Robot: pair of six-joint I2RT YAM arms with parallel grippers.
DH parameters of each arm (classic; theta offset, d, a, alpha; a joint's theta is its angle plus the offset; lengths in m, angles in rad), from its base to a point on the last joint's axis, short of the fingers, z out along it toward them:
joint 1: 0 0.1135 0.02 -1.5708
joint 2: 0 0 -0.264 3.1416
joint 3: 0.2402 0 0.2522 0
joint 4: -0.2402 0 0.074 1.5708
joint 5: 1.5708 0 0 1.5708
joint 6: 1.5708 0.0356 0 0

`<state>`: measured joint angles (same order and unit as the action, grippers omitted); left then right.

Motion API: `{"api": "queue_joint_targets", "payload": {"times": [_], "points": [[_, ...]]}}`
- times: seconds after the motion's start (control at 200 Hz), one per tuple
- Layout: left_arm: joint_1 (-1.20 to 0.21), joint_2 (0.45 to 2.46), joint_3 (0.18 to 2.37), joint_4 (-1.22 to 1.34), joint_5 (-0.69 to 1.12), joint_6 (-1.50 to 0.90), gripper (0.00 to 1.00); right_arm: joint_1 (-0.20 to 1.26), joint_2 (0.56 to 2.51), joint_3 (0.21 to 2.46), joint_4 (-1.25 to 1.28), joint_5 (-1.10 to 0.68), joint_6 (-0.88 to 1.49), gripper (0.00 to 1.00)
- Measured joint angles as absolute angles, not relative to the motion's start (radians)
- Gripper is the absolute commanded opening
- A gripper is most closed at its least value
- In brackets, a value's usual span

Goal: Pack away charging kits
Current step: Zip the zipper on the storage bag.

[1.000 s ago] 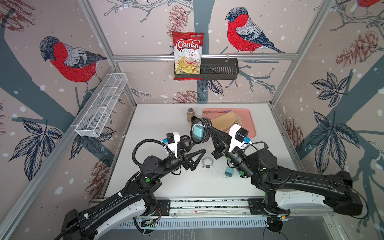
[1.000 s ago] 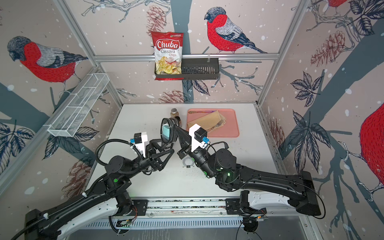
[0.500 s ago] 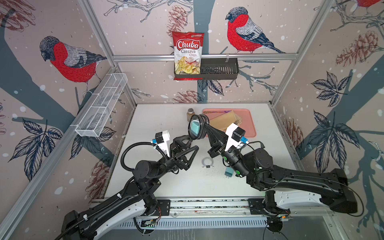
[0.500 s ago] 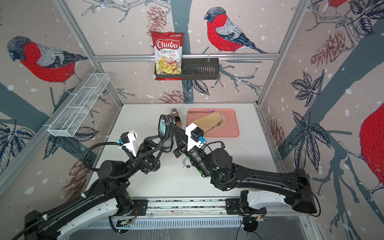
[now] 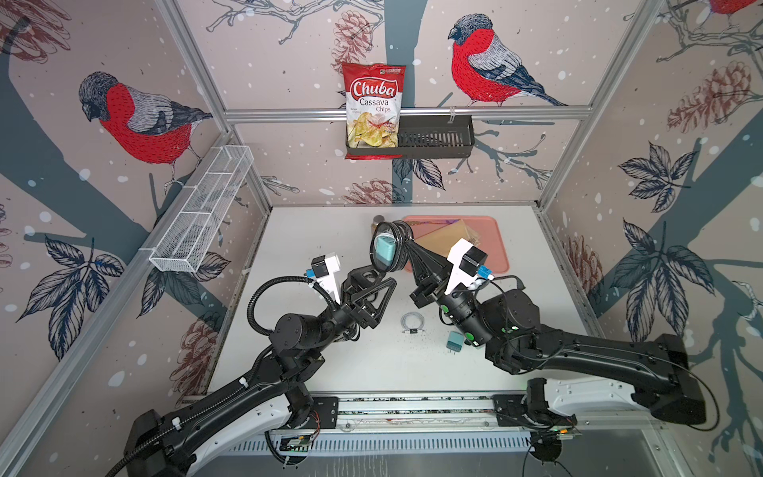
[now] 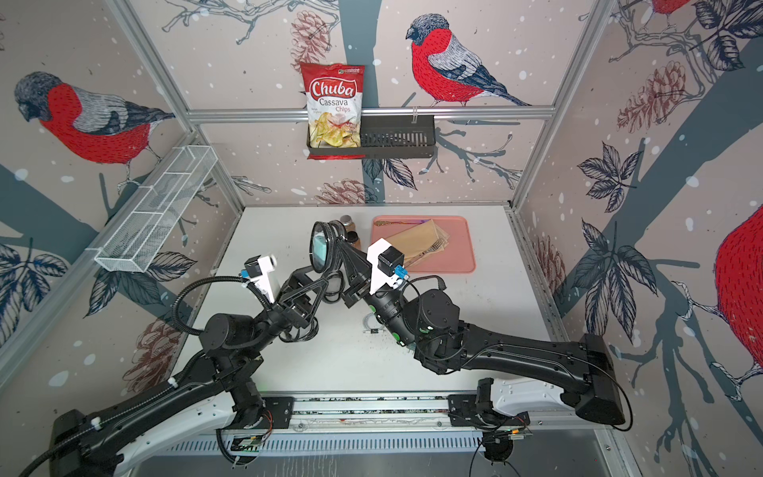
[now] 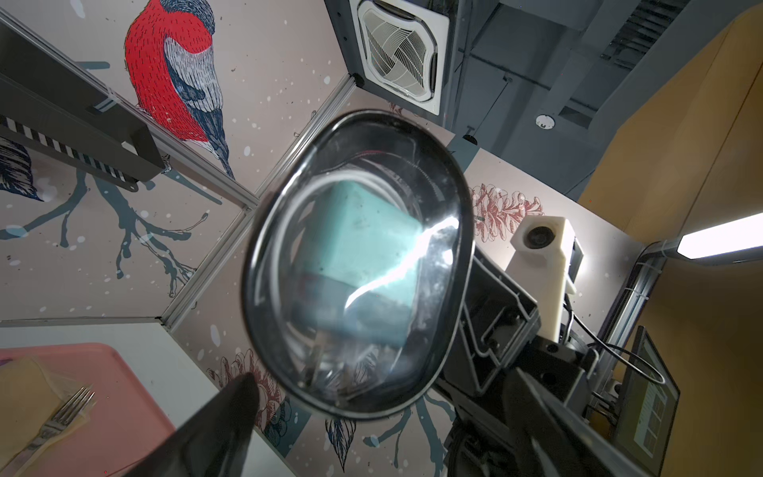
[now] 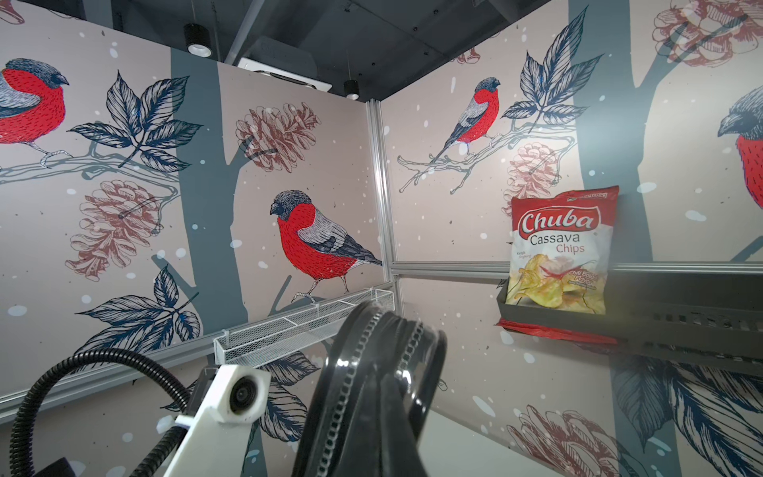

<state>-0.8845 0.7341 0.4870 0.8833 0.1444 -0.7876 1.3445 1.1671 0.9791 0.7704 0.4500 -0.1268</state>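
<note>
Here, my right tool (image 5: 406, 247) is pinched shut on the black rim of an oval case (image 5: 386, 247), holding it on edge well above the white bench (image 5: 322, 247). Through the case's glossy clear wall a matte teal cube charger (image 7: 363, 256) shows inside. Glare streaks across it in the left wrist view, and a pale curved line around it could be a cable or a seam, I cannot tell which. From the right wrist view, zip teeth run along the rim.

My left tool (image 5: 379, 277) gapes wide just below the case, gripping nothing. Its dark tapered fingertips (image 7: 237, 400) flank the case's lower end; whether either touches the rim I cannot tell.

On the bench between the arms lies a small coiled white cable (image 5: 412, 323). Near it is a second charger (image 5: 455, 342), teal with metal prongs, tucked close against my right arm.

Behind them, a smooth pink tray (image 5: 499, 252) carries folded brown paper (image 5: 444, 237) and a metal fork (image 6: 429, 252). Two brown jars (image 6: 347, 223) stand beside the tray, partly hidden by the case. On the back wall a slotted black basket (image 5: 437, 136) holds a crinkled red crisp bag (image 5: 373, 111), and a white wire-mesh shelf (image 5: 202, 214) runs along the side wall.
</note>
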Motion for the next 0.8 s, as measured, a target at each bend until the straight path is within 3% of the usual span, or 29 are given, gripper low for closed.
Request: {"api": "queue_joint_targets", "payload": {"times": [0.525, 0.795], "points": [[-0.884, 0.82, 0.488, 1.029, 0.094, -0.884, 0.93, 1.281, 1.172, 0.867, 0.934, 0.412, 0.001, 0.0], [-0.884, 0.853, 0.497, 1.104, 0.102, -0.902, 0.94, 1.279, 1.215, 0.944, 0.894, 0.36, 0.008, 0.0]]}}
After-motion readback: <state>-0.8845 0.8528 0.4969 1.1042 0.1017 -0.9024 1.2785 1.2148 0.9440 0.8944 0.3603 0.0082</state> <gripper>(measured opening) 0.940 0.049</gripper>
